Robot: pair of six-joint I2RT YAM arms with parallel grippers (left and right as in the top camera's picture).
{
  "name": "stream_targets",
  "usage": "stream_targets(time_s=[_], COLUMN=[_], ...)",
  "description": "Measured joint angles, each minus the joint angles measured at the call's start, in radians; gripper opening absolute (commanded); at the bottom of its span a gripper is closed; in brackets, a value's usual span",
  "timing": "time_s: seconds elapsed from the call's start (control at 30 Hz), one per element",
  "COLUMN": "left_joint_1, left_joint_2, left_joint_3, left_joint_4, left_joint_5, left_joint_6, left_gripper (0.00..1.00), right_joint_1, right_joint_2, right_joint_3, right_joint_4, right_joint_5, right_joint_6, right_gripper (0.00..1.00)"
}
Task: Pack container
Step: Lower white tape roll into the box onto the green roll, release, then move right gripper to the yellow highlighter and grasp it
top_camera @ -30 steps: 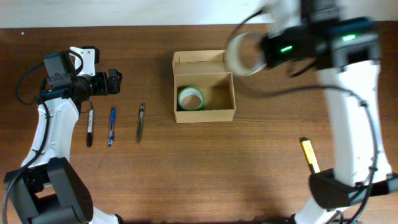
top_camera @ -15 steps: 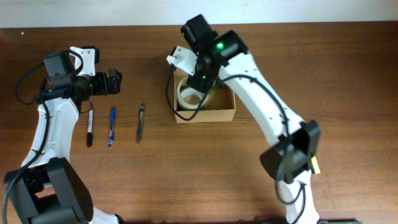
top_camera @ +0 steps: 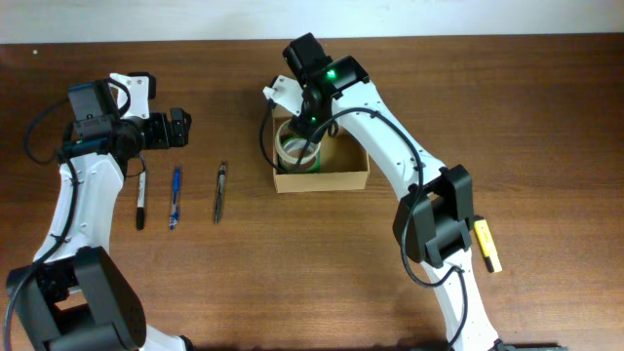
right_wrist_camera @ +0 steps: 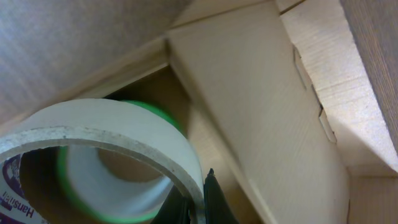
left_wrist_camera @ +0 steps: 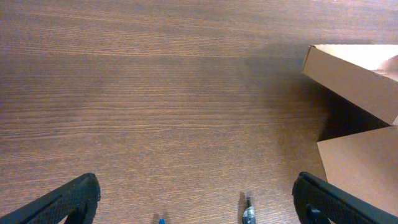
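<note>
Where the surface (top_camera: 292, 283) begins at the left: left hand (top_camera: 178, 129), fingers spread wide, holding nothing, poised over bare wood.

Next, three writing items lying parallel and apart: black marker (top_camera: 140, 200), blue pen (top_camera: 175, 198), dark pen (top_camera: 220, 193). None packed.

Centre: the container (top_camera: 322, 181), tan cardboard, lid flap folded back on the far side. A green tape roll (right_wrist_camera: 158, 115) lies in its left half.

Same place: right hand (top_camera: 302, 136), reaching into the container's left half, closed on the wall of a white tape roll (right_wrist_camera: 106, 127) held directly over the green one. Whether the two rolls touch cannot be told.

Step in hand, as judged: setting the white roll down. Recommended: lower until it rests on the green roll, keep clear of the left wall, release only once supported, then lift straight up so the box is not dragged.

Far right: yellow marker (top_camera: 486, 244), well apart from the container.
</note>
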Motion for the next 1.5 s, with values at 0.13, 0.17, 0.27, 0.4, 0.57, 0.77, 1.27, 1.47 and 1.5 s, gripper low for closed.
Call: stream_targets(time_s=[0.13,0.17,0.27,0.4,0.57,0.77,1.27,1.47,1.5], left_joint_1=[0.0,0.0,0.0,0.0,0.0,0.0,0.0,0.0,0.0], left_joint_2=[0.0,0.0,0.0,0.0,0.0,0.0,0.0,0.0,0.0], left_joint_3=[0.0,0.0,0.0,0.0,0.0,0.0,0.0,0.0,0.0], left_joint_4=[0.0,0.0,0.0,0.0,0.0,0.0,0.0,0.0,0.0], left_joint_5=[0.0,0.0,0.0,0.0,0.0,0.0,0.0,0.003,0.003], left_joint_6=[0.0,0.0,0.0,0.0,0.0,0.0,0.0,0.0,0.0], left_gripper=[0.99,0.99,0.99,0.99,0.99,0.99,0.99,0.99,0.99], right_joint_1=[-0.005,-0.005,-0.006,-0.006,-0.006,-0.006,-0.325,-0.616,-0.636], right_joint_2=[0.012,0.013,0.016,0.023,0.032,0.029,-0.587,-0.893,-0.908], right_joint_3=[0.0,0.0,0.0,0.0,0.0,0.002,-0.083,-0.419,-0.46], right_joint_4=[0.021,0.022,0.022,0.02,0.006,-0.023,0.035,0.047,0.024], right_joint_5=[0.0,0.0,0.0,0.0,-0.003,0.005,0.036,-0.012,-0.021], right_joint_6=[0.01,0.012,0.029,0.044,0.061,0.078,0.209,0.352,0.37], right_gripper=[0.04,0.04,0.04,0.33,0.48,0.48,0.58,0.61,0.61])
